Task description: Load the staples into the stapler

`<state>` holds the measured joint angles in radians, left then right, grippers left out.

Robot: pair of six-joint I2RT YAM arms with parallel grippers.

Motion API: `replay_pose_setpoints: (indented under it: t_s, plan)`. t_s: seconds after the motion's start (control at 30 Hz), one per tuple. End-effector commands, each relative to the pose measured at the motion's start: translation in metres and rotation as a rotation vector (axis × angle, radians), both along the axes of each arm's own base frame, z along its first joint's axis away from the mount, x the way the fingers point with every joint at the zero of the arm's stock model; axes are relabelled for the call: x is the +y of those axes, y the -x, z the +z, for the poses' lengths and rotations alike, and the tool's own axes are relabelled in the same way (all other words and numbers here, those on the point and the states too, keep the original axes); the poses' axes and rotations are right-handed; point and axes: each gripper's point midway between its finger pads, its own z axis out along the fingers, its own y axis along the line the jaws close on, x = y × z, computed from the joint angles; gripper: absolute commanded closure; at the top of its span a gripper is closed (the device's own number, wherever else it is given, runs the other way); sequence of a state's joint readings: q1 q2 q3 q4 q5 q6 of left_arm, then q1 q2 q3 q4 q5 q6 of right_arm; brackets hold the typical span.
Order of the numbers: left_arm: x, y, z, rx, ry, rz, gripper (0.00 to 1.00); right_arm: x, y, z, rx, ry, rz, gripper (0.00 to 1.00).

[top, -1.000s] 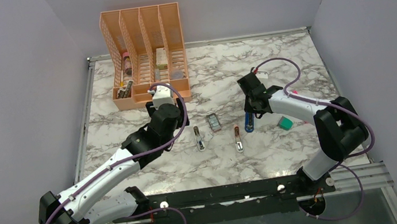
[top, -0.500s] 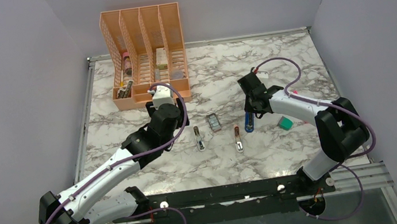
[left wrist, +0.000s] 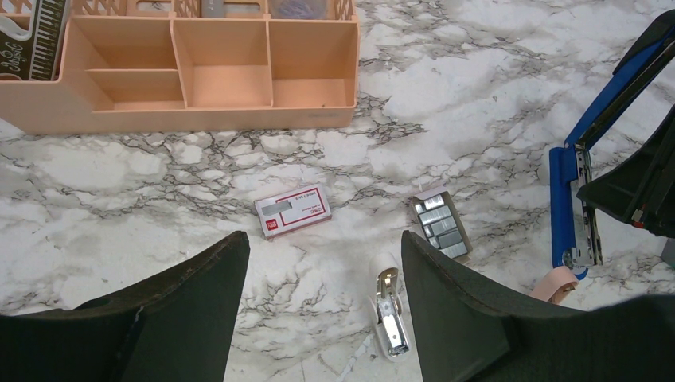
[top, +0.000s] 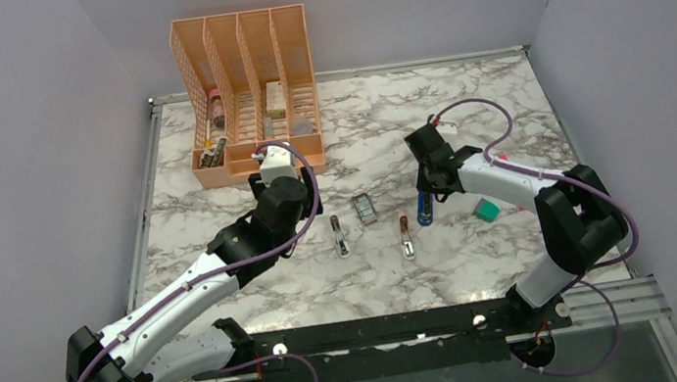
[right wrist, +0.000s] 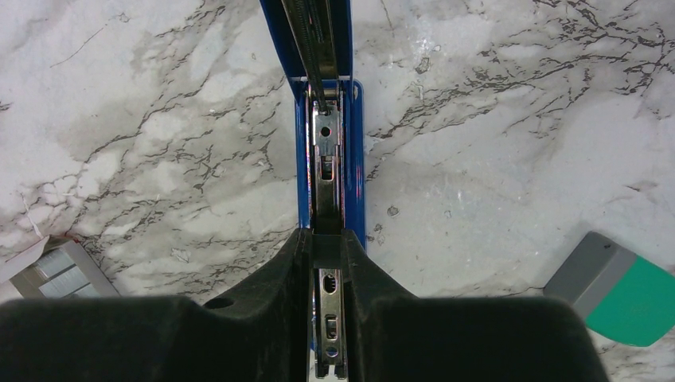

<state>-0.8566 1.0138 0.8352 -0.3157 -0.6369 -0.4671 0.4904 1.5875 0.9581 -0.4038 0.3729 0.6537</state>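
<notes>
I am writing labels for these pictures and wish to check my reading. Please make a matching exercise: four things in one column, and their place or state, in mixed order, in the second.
Things:
1. stapler
2. staples box
3. teal block
4. left gripper

Place or state:
A. open, holding nothing
B. resting to the right of the stapler
C. red and white, lying in front of the peach organizer
D. swung open, its metal rail between the fingers of the right gripper

Pairs: 1-D, 2-C, 3-B, 4-A

The stapler (right wrist: 326, 143) lay between the fingers of the right gripper (right wrist: 326, 259), a block (right wrist: 617, 286) to its right. Ahead of the left gripper (left wrist: 322, 263) lay the staples (left wrist: 293, 211), the organizer (left wrist: 191, 118) beyond.
</notes>
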Motion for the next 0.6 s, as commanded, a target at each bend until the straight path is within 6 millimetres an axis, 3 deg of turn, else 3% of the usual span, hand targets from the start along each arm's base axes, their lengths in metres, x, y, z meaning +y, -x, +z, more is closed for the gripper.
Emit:
replay_pose_setpoints:
  t_s: [0.0,0.57]
  plan:
    - [-0.0012,-0.0002,0.0011,-0.003,0.019,-0.008,0.29,-0.0058,-0.0002,-0.0066,0.014,0.032,-0.008,0.81]
    - [-0.0006,0.0001,0.0007,-0.002,0.022,-0.006,0.29,-0.0105,0.0040,-0.0088,0.030,0.048,-0.026,0.80]
